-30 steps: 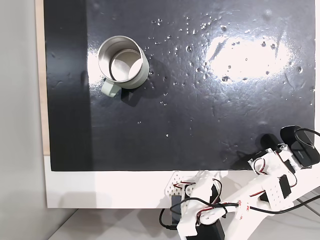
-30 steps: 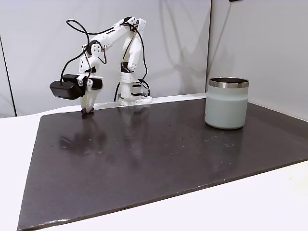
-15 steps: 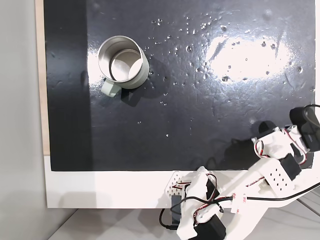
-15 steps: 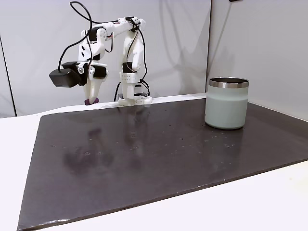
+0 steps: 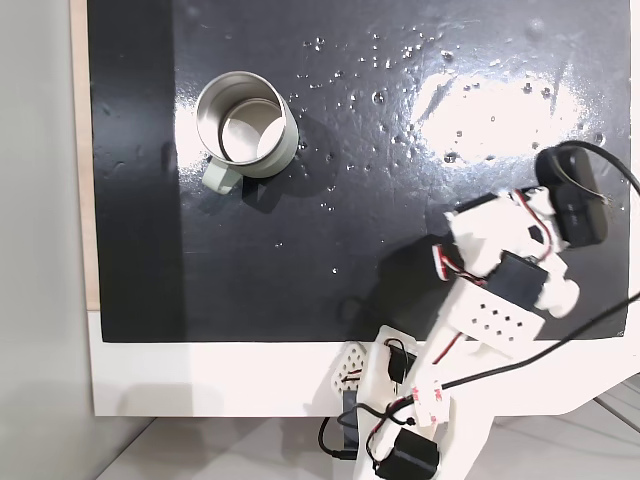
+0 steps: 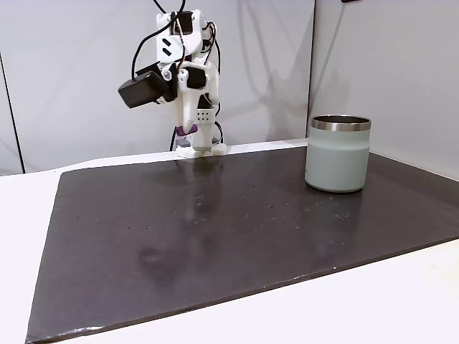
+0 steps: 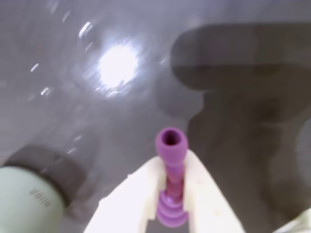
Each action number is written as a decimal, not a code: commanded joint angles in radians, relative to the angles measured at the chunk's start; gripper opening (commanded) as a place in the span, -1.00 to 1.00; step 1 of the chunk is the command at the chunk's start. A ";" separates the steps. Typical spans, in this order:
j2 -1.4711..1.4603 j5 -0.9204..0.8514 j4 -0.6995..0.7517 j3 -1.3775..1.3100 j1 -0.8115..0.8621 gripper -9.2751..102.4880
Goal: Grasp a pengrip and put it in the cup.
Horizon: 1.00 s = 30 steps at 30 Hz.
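Note:
The lilac-purple pengrip (image 7: 171,143) stands upright between my white fingers, and my gripper (image 7: 173,163) is shut on its lower half. In the side fixed view the gripper (image 6: 188,130) hangs well above the dark mat's far edge, with the pengrip (image 6: 184,130) a purple spot at its tip. The cup (image 5: 289,146) stands upright at the upper left of the mat in the top-down fixed view, far from the arm. From the side the cup (image 6: 337,161) is at the right. A blurred pale green wall of the cup (image 7: 23,198) shows at the wrist view's lower left.
A glossy black mat (image 5: 400,110) covers the table, with glare and small specks on it. My arm (image 5: 500,300) reaches over its lower right part, and the base (image 6: 201,149) sits at the mat's far edge. White table (image 6: 358,301) borders the mat.
The arm has lifted the pengrip off the mat and swung from the mat's right edge inward, toward the cup side. The cup has stayed still.

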 commanded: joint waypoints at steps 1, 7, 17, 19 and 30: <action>0.041 0.172 0.028 -0.101 -0.127 -0.83; 0.018 0.430 -0.006 -0.183 -0.336 -0.83; -0.075 0.698 -0.284 -0.236 -0.549 -0.84; -0.109 0.742 -0.322 -0.250 -0.575 -0.84; -0.149 0.824 -0.451 -0.316 -0.788 -0.84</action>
